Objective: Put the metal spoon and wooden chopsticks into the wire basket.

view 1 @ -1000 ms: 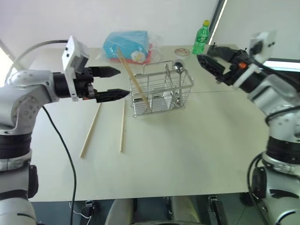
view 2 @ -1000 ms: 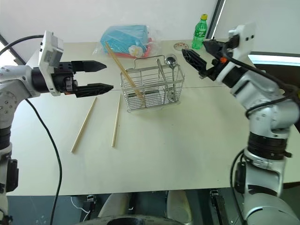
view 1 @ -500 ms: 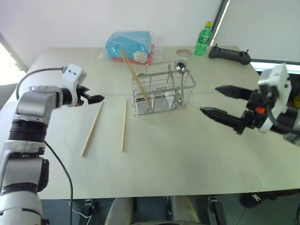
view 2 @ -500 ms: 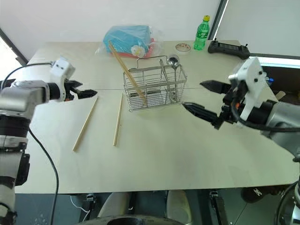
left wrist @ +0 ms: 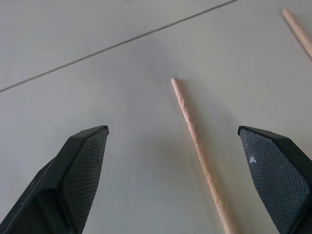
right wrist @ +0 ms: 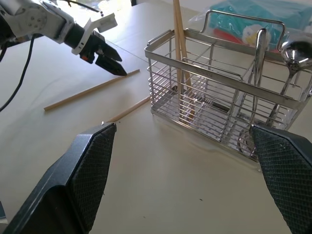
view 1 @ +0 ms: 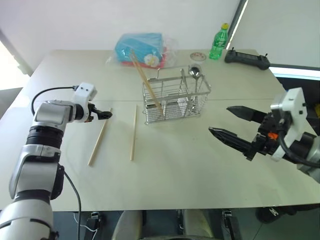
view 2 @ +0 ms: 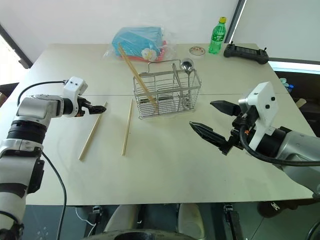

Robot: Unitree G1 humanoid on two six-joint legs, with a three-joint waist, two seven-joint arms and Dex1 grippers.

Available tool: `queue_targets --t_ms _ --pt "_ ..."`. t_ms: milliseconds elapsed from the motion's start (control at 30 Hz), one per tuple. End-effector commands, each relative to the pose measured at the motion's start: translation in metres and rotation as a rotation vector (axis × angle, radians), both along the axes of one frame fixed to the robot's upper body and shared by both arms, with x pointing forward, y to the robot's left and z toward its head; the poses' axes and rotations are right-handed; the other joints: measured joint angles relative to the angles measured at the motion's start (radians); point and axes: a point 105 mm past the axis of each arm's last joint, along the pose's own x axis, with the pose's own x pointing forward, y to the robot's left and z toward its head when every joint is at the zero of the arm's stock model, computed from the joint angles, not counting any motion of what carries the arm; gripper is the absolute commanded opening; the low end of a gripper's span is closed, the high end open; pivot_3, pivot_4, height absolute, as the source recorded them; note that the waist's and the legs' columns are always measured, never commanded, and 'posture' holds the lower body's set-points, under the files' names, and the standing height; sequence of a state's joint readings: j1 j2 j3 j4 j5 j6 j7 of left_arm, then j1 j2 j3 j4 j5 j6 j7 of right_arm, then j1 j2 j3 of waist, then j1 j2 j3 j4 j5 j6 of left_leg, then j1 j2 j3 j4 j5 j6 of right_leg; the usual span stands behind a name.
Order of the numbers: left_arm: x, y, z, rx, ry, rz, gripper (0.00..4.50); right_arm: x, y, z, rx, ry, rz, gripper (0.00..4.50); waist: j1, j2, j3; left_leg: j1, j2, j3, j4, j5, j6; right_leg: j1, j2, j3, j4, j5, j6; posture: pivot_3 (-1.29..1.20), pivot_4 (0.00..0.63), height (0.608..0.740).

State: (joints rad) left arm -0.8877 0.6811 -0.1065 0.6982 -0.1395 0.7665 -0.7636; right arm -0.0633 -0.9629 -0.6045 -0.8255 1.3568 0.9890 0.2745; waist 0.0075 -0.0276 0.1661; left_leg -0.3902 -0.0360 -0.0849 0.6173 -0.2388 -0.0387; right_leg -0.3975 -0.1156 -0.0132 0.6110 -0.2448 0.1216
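From my seat, the left gripper sits low over the desk at the far left, its jaws spread wide and holding nothing. In the left wrist view the top end of one loose chopstick lies on the desk between the two fingers, touching neither as far as I can see.

That chopstick lies flat, running toward me from the gripper's tip. Just to its right a second loose chopstick lies flat and roughly parallel, its far end near the lower left corner of the wire basket.

The wire basket stands upright around the middle of the desk. Two more chopsticks stand in its left compartment, leaning out to the left and well above the rim. The metal spoon stands in the right end, bowl up above the rim.

Behind the basket I see a blue packet in clear plastic, then a small round disc, a green bottle and a black controller along the far edge.

On the right, the right gripper hangs above the desk, well clear of the basket, pointing left toward it, with its jaws fully apart and empty.
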Motion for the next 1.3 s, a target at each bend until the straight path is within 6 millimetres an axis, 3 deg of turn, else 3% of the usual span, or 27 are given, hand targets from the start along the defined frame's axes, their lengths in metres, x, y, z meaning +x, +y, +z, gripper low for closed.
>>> queue_targets --t_ms 33,133,267,367,600,800,867,933,1000,1133,1300 --pt "0.0 0.003 -0.002 -0.028 0.015 0.016 4.5 -0.007 0.002 0.012 0.006 -0.049 0.001 4.48 0.004 -0.001 -0.001 0.0 0.0 0.0 0.0 0.0 0.0 0.0 0.0 0.0 0.0 0.0 0.0 0.0 0.15 0.72" --pt "-0.003 0.003 -0.015 -0.011 0.048 0.005 4.5 -0.009 0.004 0.01 0.011 -0.036 0.0 4.48 0.005 -0.001 -0.001 0.0 0.0 0.0 0.0 0.0 0.0 0.001 -0.001 0.0 0.0 0.0 0.0 0.0 0.15 0.72" --pt "0.0 0.0 -0.019 -0.021 0.046 0.013 4.5 -0.014 0.007 0.003 0.005 0.003 0.02 4.48 0.006 -0.001 -0.002 0.002 0.0 0.0 0.001 0.0 0.0 0.002 -0.002 0.0 0.0 0.0 -0.001 0.0 0.15 0.72" --pt "0.002 -0.003 -0.019 -0.035 0.037 0.006 3.32 -0.02 0.009 0.0 0.0 0.028 0.046 4.5 0.006 0.0 -0.003 0.002 0.001 0.0 0.001 0.0 0.0 0.003 -0.002 0.0 0.0 -0.001 -0.002 0.0 0.15 0.72" --pt "0.004 -0.007 -0.016 -0.046 0.033 -0.002 0.05 -0.021 0.006 -0.001 0.0 0.039 0.043 4.5 0.008 -0.001 -0.003 0.001 0.0 0.0 0.004 0.0 0.001 0.004 -0.003 0.0 -0.001 -0.001 0.0 0.0 0.15 0.72" --pt "0.012 -0.002 -0.004 -0.066 -0.026 0.05 0.05 -0.02 0.004 0.0 0.005 0.039 0.043 4.5 0.009 -0.001 -0.003 0.001 0.0 -0.001 0.005 0.0 0.001 0.005 -0.003 -0.001 -0.001 -0.002 -0.003 0.0 0.15 0.72" --pt "0.025 -0.002 0.027 -0.138 -0.167 0.085 0.05 -0.02 0.003 0.0 0.006 0.039 0.044 4.5 0.008 -0.001 -0.002 0.001 0.0 -0.001 0.005 0.0 0.001 0.005 -0.003 -0.001 -0.001 -0.002 -0.003 0.0 0.15 0.72" --pt "0.031 -0.002 0.044 -0.187 -0.245 0.1 0.05 -0.02 0.003 0.0 0.006 0.04 0.044 4.5 0.007 -0.003 -0.001 0.0 0.001 -0.001 0.005 0.0 0.001 0.004 -0.003 -0.001 -0.001 -0.002 -0.002 0.0 0.15 0.72" --pt "0.04 -0.009 0.091 -0.3 -0.414 0.096 0.05 -0.02 0.001 -0.001 0.007 0.048 0.043 4.5 0.008 -0.006 0.0 -0.001 0.001 -0.001 0.005 0.0 0.001 0.003 -0.003 -0.001 -0.001 0.0 0.0 0.0 0.15 0.72" --pt "0.038 -0.013 0.229 -0.631 -0.882 0.206 0.05 -0.025 0.003 -0.007 0.005 0.087 0.067 4.5 0.023 -0.015 0.005 -0.003 0.001 -0.003 0.006 0.0 0.001 0.002 -0.003 -0.003 -0.002 0.001 0.002 0.0 0.15 0.72" --pt "0.013 -0.041 0.305 -0.709 -1.172 0.13 0.05 -0.026 0.002 -0.009 0.008 0.096 0.07 4.5 0.029 -0.005 -0.001 -0.001 -0.001 0.002 0.005 -0.004 0.006 0.007 -0.003 -0.001 -0.012 0.004 0.008 0.0 0.15 0.72"
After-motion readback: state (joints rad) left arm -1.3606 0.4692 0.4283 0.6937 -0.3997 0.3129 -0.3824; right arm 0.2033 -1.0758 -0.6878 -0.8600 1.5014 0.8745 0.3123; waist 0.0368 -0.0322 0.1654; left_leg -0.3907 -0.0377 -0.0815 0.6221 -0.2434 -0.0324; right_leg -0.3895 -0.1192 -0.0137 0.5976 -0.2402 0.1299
